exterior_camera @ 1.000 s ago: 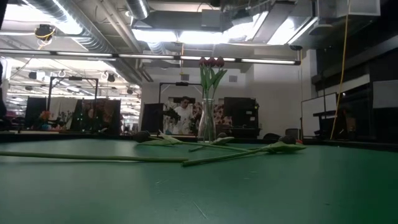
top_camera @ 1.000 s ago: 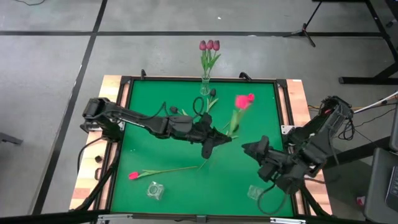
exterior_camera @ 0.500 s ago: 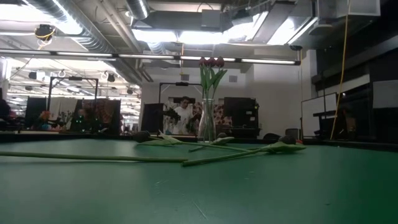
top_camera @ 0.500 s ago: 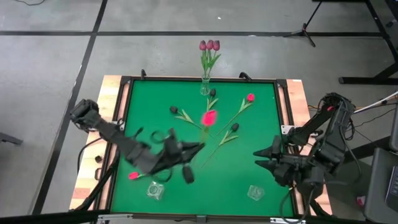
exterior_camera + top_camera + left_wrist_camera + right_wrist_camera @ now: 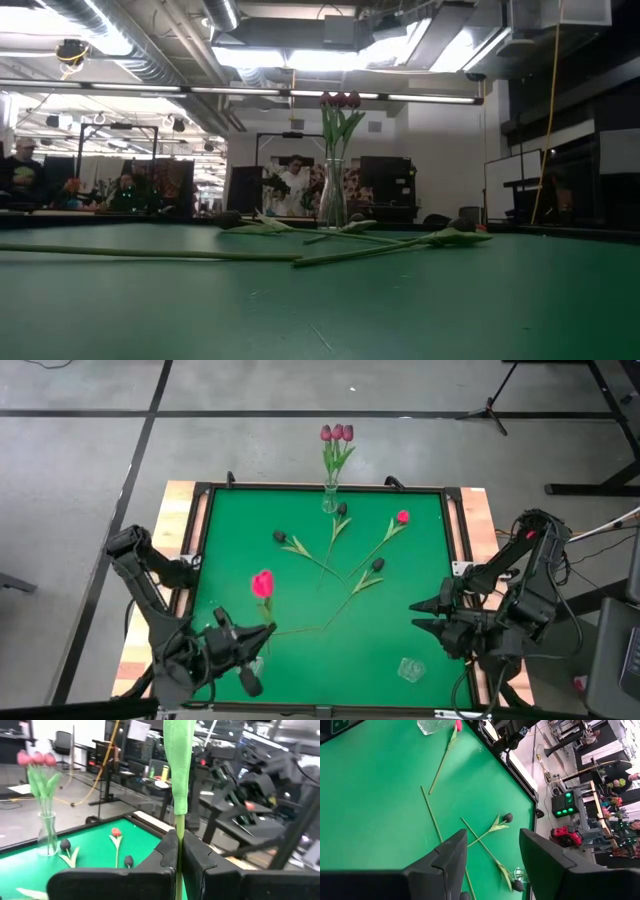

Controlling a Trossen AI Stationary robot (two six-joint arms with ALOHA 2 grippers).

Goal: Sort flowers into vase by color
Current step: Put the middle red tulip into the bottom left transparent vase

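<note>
Left gripper clamps the bright pink-red tulip's green stem, head above it; right gripper gapes empty.

High cam hangs over the green table, looking straight down, far enough to take in both arms and floor all around. Low cam sits right at mat level, looking flat across the table into the room. Both catch the vase of mauve tulips at the far edge. Left wrist cam looks up along a green stem pinched right in front of it, same vase behind. Right wrist cam looks down across the mat between its own fingers.
</note>
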